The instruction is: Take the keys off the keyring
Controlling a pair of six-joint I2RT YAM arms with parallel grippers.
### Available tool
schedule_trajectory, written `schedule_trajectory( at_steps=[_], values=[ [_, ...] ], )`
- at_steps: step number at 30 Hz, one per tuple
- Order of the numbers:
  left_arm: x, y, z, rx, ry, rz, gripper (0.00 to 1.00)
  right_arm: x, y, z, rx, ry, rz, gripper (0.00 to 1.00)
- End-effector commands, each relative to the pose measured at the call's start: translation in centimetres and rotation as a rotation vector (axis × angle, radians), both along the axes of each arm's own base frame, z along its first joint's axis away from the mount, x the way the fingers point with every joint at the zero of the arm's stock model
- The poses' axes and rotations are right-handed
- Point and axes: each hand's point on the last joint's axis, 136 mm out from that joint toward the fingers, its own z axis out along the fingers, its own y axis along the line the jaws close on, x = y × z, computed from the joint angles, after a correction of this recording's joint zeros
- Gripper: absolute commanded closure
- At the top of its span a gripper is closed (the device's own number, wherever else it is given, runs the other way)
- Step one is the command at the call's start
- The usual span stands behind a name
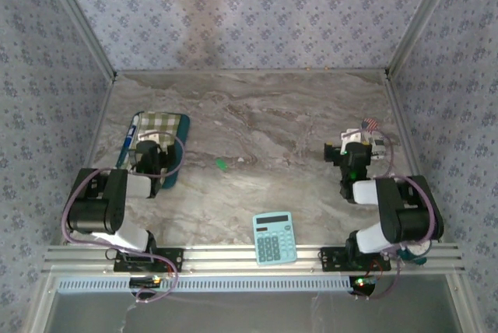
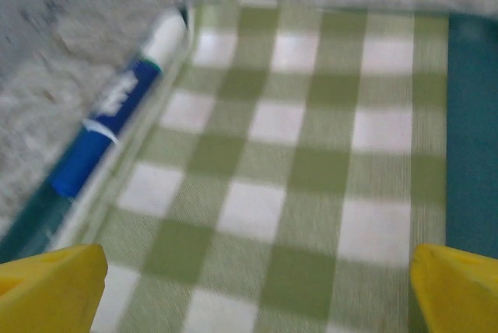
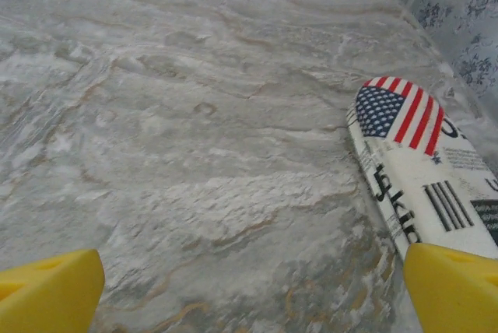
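Note:
The keys (image 1: 221, 164) are a tiny bright green piece lying on the marble table between the two arms; no separate keys or keyring can be made out at this size. My left gripper (image 1: 153, 140) (image 2: 257, 290) hovers open over a green checked cloth (image 2: 311, 162), far left of the keys, with nothing between its yellow fingers (image 2: 54, 290). My right gripper (image 1: 354, 145) (image 3: 253, 290) is open above bare marble at the right side, its yellow fingers (image 3: 455, 290) empty.
A blue and white marker (image 2: 117, 107) lies along the cloth's left edge. A white packet with a US flag print (image 3: 424, 170) sits just right of the right gripper. A light blue calculator (image 1: 274, 238) rests near the front edge.

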Motion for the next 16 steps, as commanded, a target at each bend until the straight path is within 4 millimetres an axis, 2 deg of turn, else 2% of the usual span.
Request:
schedule_trajectory(
  at_steps=[1, 2, 3, 4, 6, 11, 16],
  values=[
    [2.3, 0.3, 4.2, -0.025, -0.188, 0.001, 0.01, 1.7, -0.2, 0.8, 0.084, -0.004, -0.011, 0.00],
    [2.0, 0.7, 4.2, -0.010, -0.168, 0.045, 0.01, 2.1, -0.3, 1.6, 0.075, -0.079, 0.011, 0.00],
    [2.0, 0.7, 4.2, -0.003, -0.180, 0.045, 0.01, 2.0, -0.1, 1.6, 0.048, -0.084, 0.008, 0.00],
    [2.1, 0.7, 4.4, -0.001, -0.191, 0.046, 0.01, 1.6, 0.3, 1.3, 0.036, -0.048, 0.014, 0.00],
    [2.1, 0.7, 4.2, -0.007, -0.177, 0.045, 0.01, 2.1, 0.8, 1.2, 0.068, -0.047, 0.060, 0.00],
    [2.1, 0.8, 4.2, -0.014, -0.173, 0.045, 0.01, 2.3, 0.4, 0.9, 0.128, -0.019, 0.088, 0.00],
    [2.1, 0.8, 4.2, -0.012, -0.177, 0.043, 0.01, 2.2, 0.5, 1.0, 0.115, -0.023, 0.086, 0.00]
  ],
)
